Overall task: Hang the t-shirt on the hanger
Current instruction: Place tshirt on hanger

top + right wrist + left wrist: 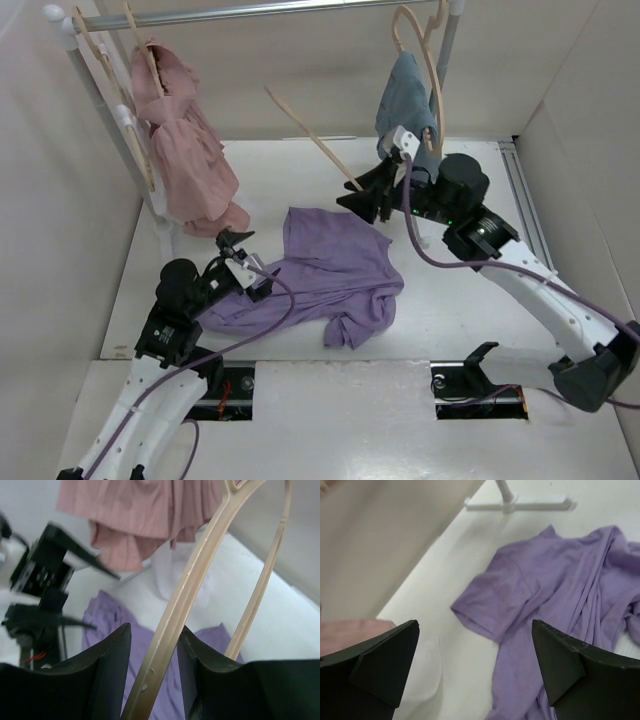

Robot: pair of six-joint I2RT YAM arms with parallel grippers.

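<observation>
**Hanger held on the right, shirt lying loose on the table**

The right gripper [368, 197] is clamped on one arm of the hanger [312, 138], which slants up toward the far left with its other end free in the air. The t-shirt [335, 275] lies rumpled on the table [470, 300] in the middle, its far edge just near of that gripper. The left gripper [243, 258] hovers over the shirt's left side, fingers spread wide with nothing between them, and its wrist view shows a sleeve below. To do this step well, I judge the left should pinch one layer at the hem or collar, not the sleeve, and lift it to form an opening. The right should keep the hanger steady so its free arm can slide inside.
</observation>
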